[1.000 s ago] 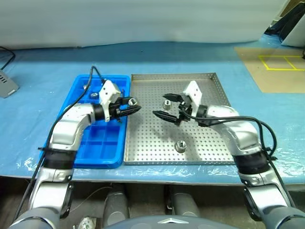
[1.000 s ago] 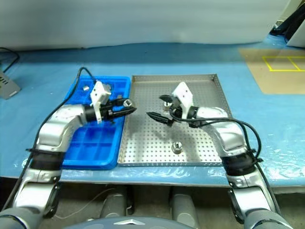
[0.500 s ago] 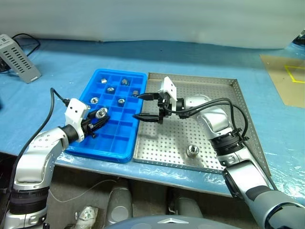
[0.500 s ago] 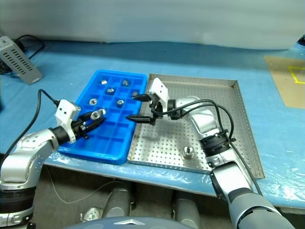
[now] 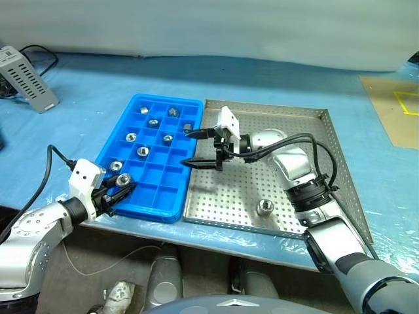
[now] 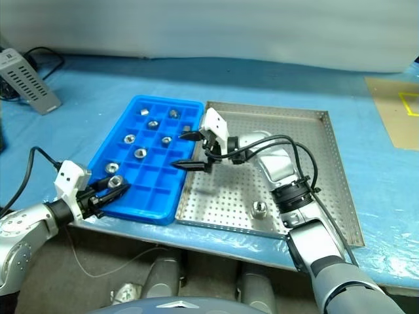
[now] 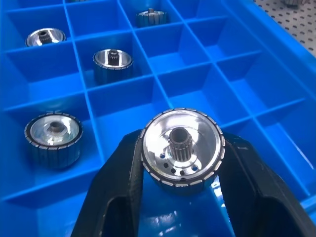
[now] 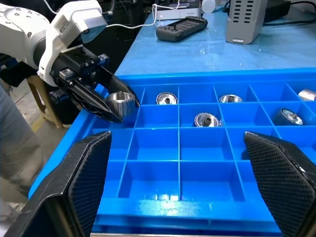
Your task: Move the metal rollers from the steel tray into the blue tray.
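At the blue tray's (image 5: 171, 208) seven-o'clock corner, the left gripper (image 5: 122, 186) pinches a metal roller (image 7: 181, 149) between its black fingers above the near-left compartments. Eight more rollers (image 5: 142, 151) sit in single cells toward the tray's twelve-o'clock end. At the seam with the steel tray (image 5: 308, 124), the right gripper (image 5: 200, 146) hangs with jaws spread wide, holding nothing. One roller (image 5: 264, 207) lies on the perforated floor at the steel tray's six o'clock.
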Robot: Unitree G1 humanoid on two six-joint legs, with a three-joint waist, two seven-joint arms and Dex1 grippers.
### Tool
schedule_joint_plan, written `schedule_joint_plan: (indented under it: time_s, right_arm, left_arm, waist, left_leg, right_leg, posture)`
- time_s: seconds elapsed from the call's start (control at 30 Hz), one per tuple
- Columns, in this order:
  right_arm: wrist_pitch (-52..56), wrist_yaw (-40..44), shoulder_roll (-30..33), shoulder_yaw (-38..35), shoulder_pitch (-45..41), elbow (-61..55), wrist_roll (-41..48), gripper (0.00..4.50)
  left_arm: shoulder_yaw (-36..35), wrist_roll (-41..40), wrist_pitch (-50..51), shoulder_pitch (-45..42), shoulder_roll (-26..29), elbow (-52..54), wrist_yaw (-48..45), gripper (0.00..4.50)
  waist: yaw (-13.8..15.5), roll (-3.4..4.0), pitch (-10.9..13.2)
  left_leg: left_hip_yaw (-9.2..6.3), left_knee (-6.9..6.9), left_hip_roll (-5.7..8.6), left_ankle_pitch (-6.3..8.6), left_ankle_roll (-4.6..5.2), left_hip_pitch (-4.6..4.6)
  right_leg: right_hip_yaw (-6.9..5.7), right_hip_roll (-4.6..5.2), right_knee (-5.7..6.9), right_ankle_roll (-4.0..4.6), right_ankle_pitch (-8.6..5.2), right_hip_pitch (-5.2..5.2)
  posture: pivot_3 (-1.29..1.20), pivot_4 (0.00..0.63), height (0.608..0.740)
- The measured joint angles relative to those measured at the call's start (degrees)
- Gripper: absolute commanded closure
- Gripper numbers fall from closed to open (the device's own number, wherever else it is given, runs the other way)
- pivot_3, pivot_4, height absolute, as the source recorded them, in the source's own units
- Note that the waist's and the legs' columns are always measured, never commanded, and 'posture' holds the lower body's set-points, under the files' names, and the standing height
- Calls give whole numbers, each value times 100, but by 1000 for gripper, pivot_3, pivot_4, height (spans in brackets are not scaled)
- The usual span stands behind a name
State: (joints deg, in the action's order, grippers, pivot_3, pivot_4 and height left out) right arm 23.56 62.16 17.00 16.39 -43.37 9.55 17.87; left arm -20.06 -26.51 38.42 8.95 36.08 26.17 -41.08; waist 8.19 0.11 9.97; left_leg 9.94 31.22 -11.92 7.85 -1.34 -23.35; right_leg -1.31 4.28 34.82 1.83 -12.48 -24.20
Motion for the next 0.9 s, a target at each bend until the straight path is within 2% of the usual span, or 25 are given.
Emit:
schedule_joint_plan:
  time_s: [0.2,0.37,0.6,0.77,0.9]
  right_arm:
    - [2,-81,-33,-1,11,0,-10,0]
    - [2,-114,-15,-1,63,-1,-30,0]
    - [41,-186,31,-28,133,-45,-31,0]
    - [134,-261,204,-172,216,-199,-12,0]
    - [464,-242,733,-481,489,-603,117,0]
  left_arm:
    - [14,89,-573,177,35,-401,-116,2698]
    - [59,165,-938,203,34,-540,-115,1054]
    - [233,85,-797,-110,103,-588,-210,1054]
    - [451,-159,-612,-1051,126,-622,-282,1054]
    - [816,-444,-501,-1790,128,-608,-628,1054]
  waist:
    - [29,-2,-1]
    - [29,-2,-2]
    - [55,-2,-2]
    - [36,-4,-3]
    - [14,-6,-4]
  left_leg:
    - [1,-1,2,0,1,3]
    - [1,-3,2,-1,-2,13]
    - [1,0,2,-3,-4,14]
    - [1,10,4,-6,-9,15]
    - [3,13,5,-16,-22,15]
  right_leg:
    - [5,0,-1,0,0,1]
    - [7,0,3,0,0,6]
    - [6,2,11,0,0,11]
    - [7,2,25,0,1,10]
    - [11,0,26,0,1,10]
  posture:
    - [230,150,740]
    - [221,150,740]
    - [172,150,740]
    - [97,150,740]
    - [82,150,740]
